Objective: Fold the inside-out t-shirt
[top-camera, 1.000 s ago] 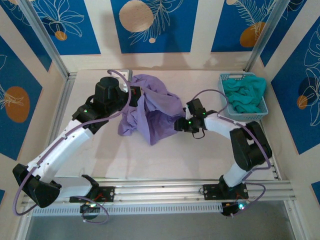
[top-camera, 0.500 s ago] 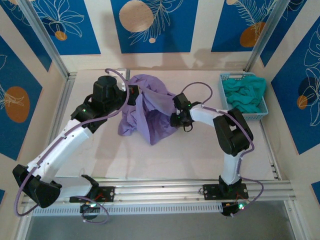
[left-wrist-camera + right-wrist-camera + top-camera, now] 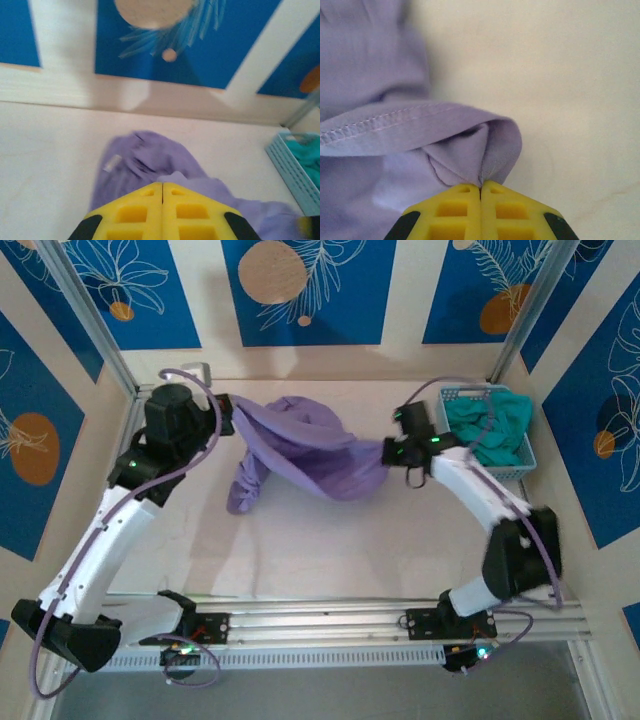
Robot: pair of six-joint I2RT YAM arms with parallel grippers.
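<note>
The lavender inside-out t-shirt (image 3: pixel 310 445) hangs stretched between my two grippers above the table, with one bunched end drooping down at the left. At the back left, my left gripper (image 3: pixel 228 408) is shut on the shirt's left end; in the left wrist view its yellow jaws (image 3: pixel 162 186) are pressed together with purple cloth (image 3: pixel 145 160) just beyond them. My right gripper (image 3: pixel 390 452) is shut on the shirt's right end. In the right wrist view its jaws (image 3: pixel 481 187) pinch a fold of the hemmed cloth (image 3: pixel 470 145).
A light blue basket (image 3: pixel 523 457) holding a teal garment (image 3: pixel 487 428) stands at the back right, close behind the right gripper; its rim (image 3: pixel 290 162) shows in the left wrist view. Metal posts and patterned walls enclose the table (image 3: pixel 330 550).
The right gripper has closed on the shirt's right edge and pulled it rightward. The left arm has swung back and left, so the bunched shirt is now drawn out between them.
</note>
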